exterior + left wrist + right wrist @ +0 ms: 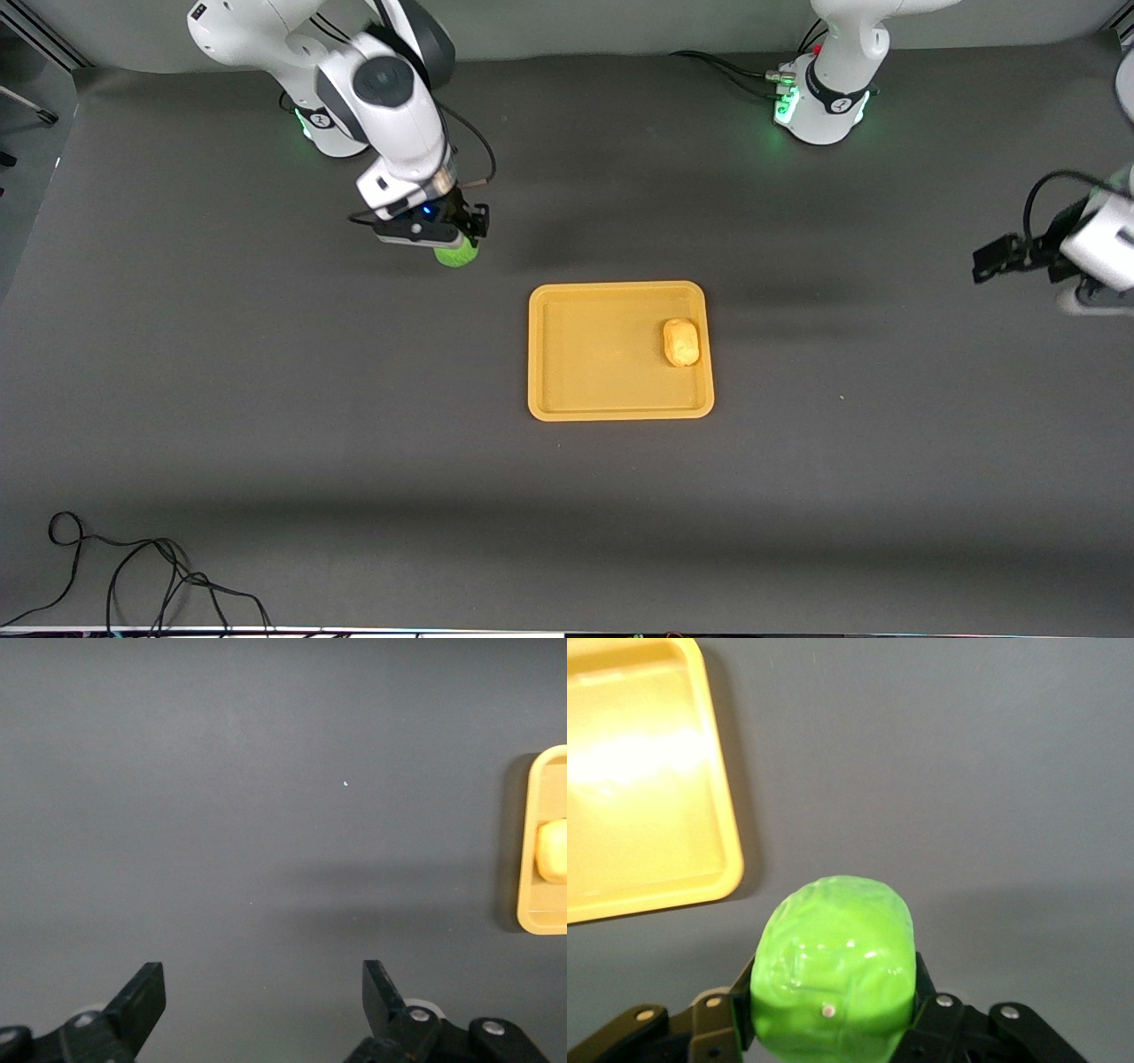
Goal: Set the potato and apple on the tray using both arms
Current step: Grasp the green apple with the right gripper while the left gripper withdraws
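Observation:
The yellow-orange tray point(567, 354) lies mid-table. The potato point(680, 342) lies in it, near the rim toward the left arm's end. My right gripper point(456, 244) is shut on the green apple point(456, 254) and holds it above the bare table, beside the tray's corner toward the right arm's base. In the right wrist view the apple point(833, 970) fills the jaws, with the tray's corner point(700, 877) close by. My left gripper point(997, 259) is open and empty over the table's left-arm end. The left wrist view shows its fingers point(142, 997) wide apart, with the tray's rim point(527, 859) and the potato point(554, 850) at the edge.
Black cables point(133, 576) lie at the table's edge nearest the front camera, toward the right arm's end. The arms' bases point(819, 106) stand along the table's edge farthest from the front camera.

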You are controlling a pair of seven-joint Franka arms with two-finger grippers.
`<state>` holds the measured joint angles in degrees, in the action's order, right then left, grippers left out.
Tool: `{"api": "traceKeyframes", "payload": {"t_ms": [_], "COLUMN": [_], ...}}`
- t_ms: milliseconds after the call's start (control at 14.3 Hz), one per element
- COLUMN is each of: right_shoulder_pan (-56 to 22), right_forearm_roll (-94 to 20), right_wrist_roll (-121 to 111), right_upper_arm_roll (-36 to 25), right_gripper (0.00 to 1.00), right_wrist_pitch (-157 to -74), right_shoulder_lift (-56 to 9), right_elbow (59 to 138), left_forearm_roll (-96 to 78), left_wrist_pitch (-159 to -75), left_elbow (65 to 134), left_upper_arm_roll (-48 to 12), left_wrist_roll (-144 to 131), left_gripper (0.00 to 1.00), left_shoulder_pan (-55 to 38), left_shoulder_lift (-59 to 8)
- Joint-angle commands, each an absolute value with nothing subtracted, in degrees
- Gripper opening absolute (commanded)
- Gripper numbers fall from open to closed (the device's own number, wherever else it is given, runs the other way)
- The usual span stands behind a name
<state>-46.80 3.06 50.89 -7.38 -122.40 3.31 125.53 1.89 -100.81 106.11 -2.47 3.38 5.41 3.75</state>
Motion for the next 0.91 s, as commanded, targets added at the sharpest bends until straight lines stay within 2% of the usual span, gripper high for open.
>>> {"api": "traceKeyframes", "payload": {"t_ms": [0,140,420,629,839], "right_shoulder_pan": [-46.8,-46.8,-47.5,-48.5,-52.2], "right_forearm_roll": [2.6,0.7,-3.9,-4.2,-2.9], "right_wrist_roll": [50.3,50.4,53.5,60.0,63.7], "right_upper_arm_roll": [-7.6,-7.6,-6.9,-4.3,-4.5], "right_gripper": [0.47,0.47,0.47,0.46,0.46], "right_wrist_pitch": [-108.4,-104.1,-103.4,-103.4,-106.4], "right_shoulder_lift": [-3.9,-11.0,-25.5,-35.0,-44.4], "right_elbow": [105.8,93.3,73.9,62.8,57.1], "left_forearm_roll": [1.6,1.6,1.5,1.0,0.4], "left_wrist_pitch": [-100.9,-99.8,-99.6,-98.9,-97.9], "left_elbow": [108.4,108.2,107.2,107.3,107.2], "left_upper_arm_roll": [-3.5,-4.0,-4.2,-4.0,-3.9], "left_wrist_roll": [-0.1,0.1,1.9,4.6,4.9], "left_gripper": [1.00,0.98,0.99,0.99,0.99], "left_shoulder_pan": [4.5,4.0,3.6,3.8,4.2], "left_shoulder_lift": [5.8,6.1,6.4,6.6,7.2]}}
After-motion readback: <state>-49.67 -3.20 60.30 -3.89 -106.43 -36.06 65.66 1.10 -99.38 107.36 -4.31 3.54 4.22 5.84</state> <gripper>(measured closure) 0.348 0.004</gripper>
